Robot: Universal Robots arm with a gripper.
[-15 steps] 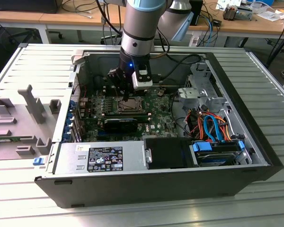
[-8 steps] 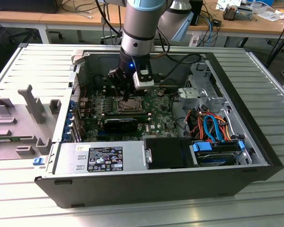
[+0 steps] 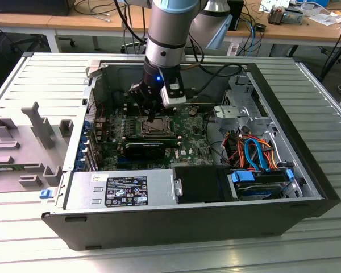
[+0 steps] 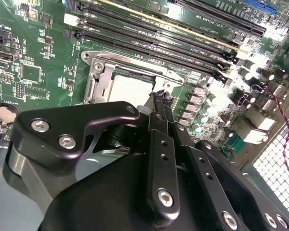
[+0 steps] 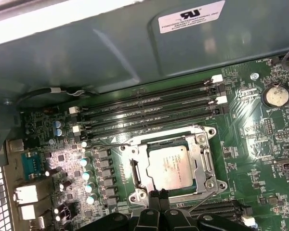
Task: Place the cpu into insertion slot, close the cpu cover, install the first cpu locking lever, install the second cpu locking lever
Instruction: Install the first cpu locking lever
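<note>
Already seated, cpu [image 5: 169, 166] in insertion slot [image 5: 205, 163], fingers [image 5: 159, 195] just beside its edge

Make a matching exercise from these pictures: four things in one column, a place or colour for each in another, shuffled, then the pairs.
Things:
1. cpu
2. memory slots
3. coin cell
4. cpu cover

Descriptions:
A. long, black, lying side by side
B. silvery square in the socket
C. round, set in the green board
D. metal frame around the chip

Pairs: 1-B, 2-A, 3-C, 4-D
</note>
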